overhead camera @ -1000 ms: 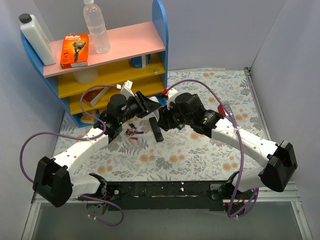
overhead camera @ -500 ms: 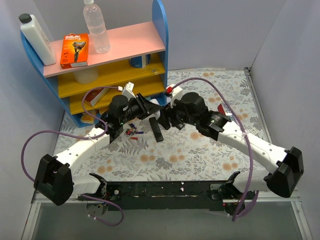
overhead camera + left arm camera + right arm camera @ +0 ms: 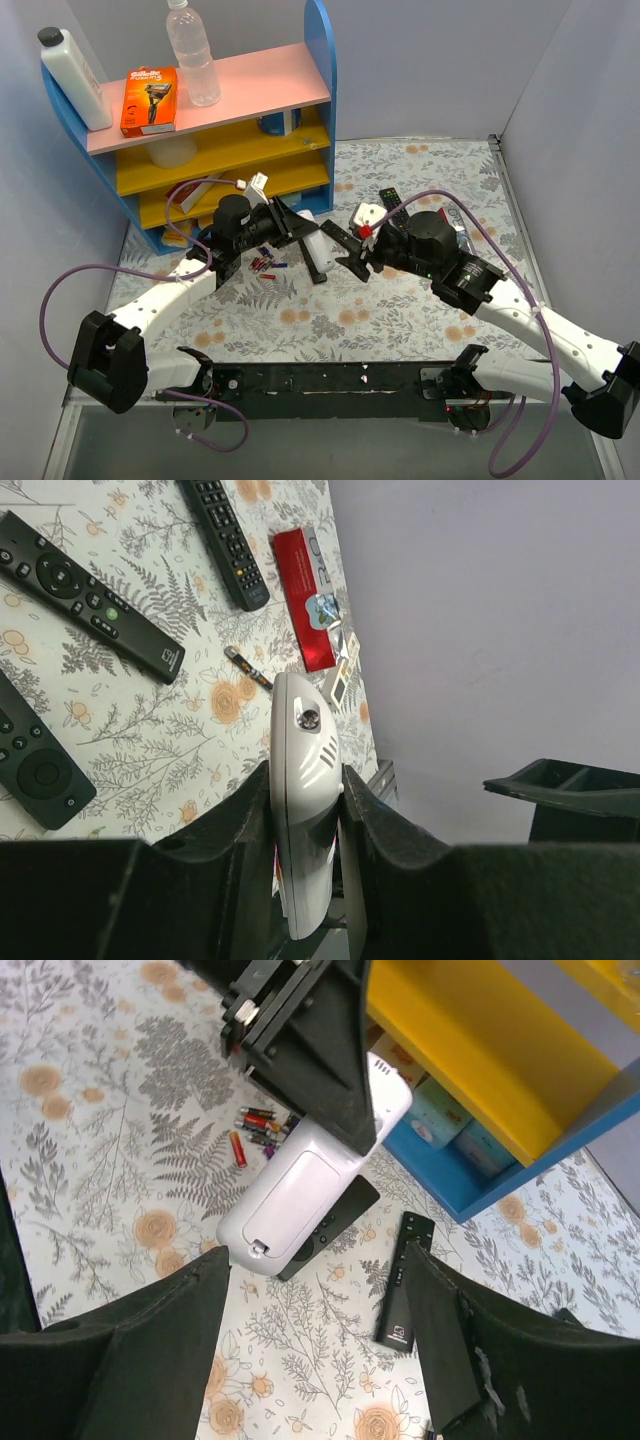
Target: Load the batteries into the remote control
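My left gripper (image 3: 292, 226) is shut on a white remote (image 3: 316, 252) and holds it above the mat. In the left wrist view the remote (image 3: 303, 720) stands edge-on between my fingers (image 3: 240, 820). In the right wrist view the remote (image 3: 300, 1185) shows its back, with the battery cover closed and a latch at the near end. My right gripper (image 3: 352, 254) is open and empty, just right of the remote; its fingers (image 3: 130, 1360) frame mat and part of a slim black remote. A small heap of tiny cells (image 3: 265, 262) lies under the left arm (image 3: 262, 1122). Red and blue wraps show; green or yellowish ones are too small to tell.
A black remote (image 3: 345, 1210) lies under the white one, and a slim black remote (image 3: 400, 1280) lies beside it. One more black remote (image 3: 90, 595) and a red pack (image 3: 310, 600) lie to the right. The blue, yellow and pink shelf (image 3: 200, 130) stands at the back left.
My right gripper has drawn back to the right, away from the white remote, and stands open. My left gripper still holds the remote in about the same place.
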You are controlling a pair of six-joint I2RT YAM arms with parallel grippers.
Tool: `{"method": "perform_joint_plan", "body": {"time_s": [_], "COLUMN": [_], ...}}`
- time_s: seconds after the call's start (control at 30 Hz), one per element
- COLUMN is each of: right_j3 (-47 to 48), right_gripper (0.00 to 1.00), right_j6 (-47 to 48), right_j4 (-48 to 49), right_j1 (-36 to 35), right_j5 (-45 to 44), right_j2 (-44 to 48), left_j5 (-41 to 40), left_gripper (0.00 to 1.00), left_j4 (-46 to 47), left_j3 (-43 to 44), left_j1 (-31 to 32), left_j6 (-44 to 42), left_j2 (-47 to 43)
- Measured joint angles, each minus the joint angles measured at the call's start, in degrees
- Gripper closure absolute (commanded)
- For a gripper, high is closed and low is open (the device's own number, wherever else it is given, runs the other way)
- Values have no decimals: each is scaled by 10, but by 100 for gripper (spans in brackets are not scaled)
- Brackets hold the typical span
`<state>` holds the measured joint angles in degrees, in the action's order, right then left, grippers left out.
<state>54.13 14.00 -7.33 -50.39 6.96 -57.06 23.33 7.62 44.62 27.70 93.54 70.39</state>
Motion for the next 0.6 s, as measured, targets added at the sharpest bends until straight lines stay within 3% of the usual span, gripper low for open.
{"method": "perform_joint_plan", "body": {"time_s": [0.27, 0.6], "right_j3": [-27, -27], "right_gripper": [44, 53], "right_j6": [103, 151], "right_j4": [-22, -29], "right_j1": [0, 0], "right_j5": [66, 118], "right_j2": [11, -24], "left_j5": [37, 54], "left_gripper": [100, 100], "left_j4": [-27, -47], "left_j3": [2, 20], "left_j1": [0, 0], "left_j6": [-5, 5], "left_j2": [-1, -1]}}
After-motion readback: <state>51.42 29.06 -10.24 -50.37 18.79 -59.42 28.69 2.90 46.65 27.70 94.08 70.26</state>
